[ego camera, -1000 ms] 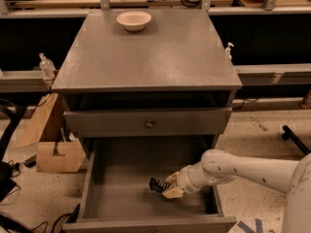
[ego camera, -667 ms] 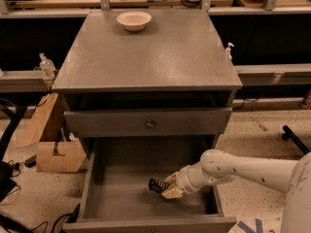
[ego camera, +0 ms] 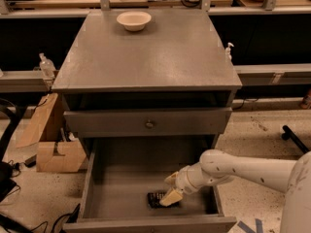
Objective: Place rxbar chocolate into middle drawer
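The middle drawer (ego camera: 97,178) is pulled wide open at the bottom of the grey cabinet, showing a plain grey interior. The rxbar chocolate (ego camera: 155,198), a small dark bar, is low inside the drawer near its front right, at the drawer floor. My gripper (ego camera: 168,192) reaches in from the right on a white arm, its pale fingers (ego camera: 170,196) against the bar's right end.
A shallower closed drawer with a round knob (ego camera: 149,124) sits above. A cream-white bowl (ego camera: 133,20) stands on the cabinet top at the back. Cardboard boxes (ego camera: 53,154) lie on the floor to the left. Dark cables and legs are at the far left.
The gripper and the bar stay at nearly the same place low in the drawer; the gripper has opened and let go of the bar, which now lies slightly lower, on the drawer floor.
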Motion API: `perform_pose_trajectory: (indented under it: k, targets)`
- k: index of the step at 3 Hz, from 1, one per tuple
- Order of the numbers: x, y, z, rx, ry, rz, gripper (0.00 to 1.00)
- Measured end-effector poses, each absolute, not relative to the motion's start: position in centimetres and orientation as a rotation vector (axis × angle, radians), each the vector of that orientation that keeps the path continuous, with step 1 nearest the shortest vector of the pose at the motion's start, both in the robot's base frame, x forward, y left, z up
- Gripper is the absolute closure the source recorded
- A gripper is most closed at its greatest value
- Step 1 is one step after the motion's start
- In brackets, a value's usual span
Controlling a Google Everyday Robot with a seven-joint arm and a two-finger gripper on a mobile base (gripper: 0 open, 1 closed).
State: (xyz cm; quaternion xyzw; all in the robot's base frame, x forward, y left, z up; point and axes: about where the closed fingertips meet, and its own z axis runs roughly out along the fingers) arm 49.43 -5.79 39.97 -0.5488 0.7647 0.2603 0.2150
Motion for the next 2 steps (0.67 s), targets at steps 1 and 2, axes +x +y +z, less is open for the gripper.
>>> perform_pose_trajectory:
  k: [1,2]
  targets:
    - [49.35,-5.68,39.89,-1.524,2.12,0.725,0.0]
    - [49.35,-5.68,39.89,-1.524,2.12,0.725,0.0]
